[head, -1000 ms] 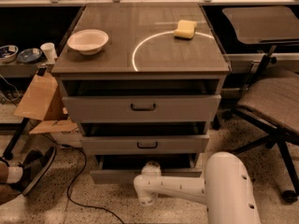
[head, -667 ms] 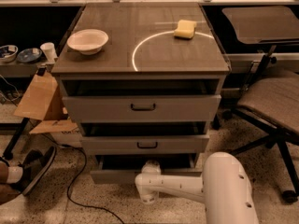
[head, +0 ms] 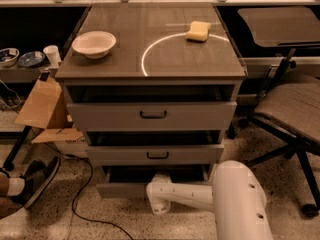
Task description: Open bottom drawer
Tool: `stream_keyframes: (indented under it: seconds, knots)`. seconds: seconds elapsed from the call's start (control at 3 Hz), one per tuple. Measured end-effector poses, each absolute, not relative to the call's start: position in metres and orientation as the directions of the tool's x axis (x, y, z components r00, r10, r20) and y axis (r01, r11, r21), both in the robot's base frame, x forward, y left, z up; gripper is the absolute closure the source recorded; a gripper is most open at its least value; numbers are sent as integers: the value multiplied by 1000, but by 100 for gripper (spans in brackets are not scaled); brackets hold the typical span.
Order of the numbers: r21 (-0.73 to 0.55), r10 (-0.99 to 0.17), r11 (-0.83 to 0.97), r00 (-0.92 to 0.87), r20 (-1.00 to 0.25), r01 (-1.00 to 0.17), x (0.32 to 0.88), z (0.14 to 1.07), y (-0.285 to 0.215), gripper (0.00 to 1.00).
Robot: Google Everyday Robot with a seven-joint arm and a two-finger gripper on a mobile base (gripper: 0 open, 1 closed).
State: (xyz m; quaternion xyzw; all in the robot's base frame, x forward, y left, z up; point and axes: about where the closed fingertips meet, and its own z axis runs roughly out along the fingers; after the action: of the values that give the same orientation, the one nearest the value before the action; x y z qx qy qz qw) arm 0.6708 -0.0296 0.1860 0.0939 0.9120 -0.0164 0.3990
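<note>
The bottom drawer (head: 120,189) is the lowest, slimmest grey front of the three-drawer cabinet (head: 150,59). It stands pulled out a little, with a dark gap above its front panel. My white arm (head: 200,196) reaches in from the lower right across the middle of that front and hides the handle. My gripper (head: 159,178) is at the top edge of the drawer front, near its centre, mostly hidden behind the wrist. The middle drawer (head: 157,155) and the top drawer (head: 152,115) also stand slightly out, each with a black handle.
A white bowl (head: 94,43) and a yellow sponge (head: 198,31) lie on the cabinet top. An office chair (head: 292,109) stands to the right. Cardboard (head: 42,104), a black cable (head: 82,204) and a person's shoe (head: 35,181) are on the floor at the left.
The wrist has shifted very slightly at the bottom drawer's front. The drawer's position looks about the same.
</note>
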Motion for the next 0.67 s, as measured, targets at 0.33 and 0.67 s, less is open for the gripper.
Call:
stream_keyframes:
  seconds: [0.33, 0.67]
  knots:
    - [37, 149, 984, -690, -709, 175, 660, 182, -33, 100]
    - [30, 149, 985, -748, -647, 170, 627, 162, -42, 100]
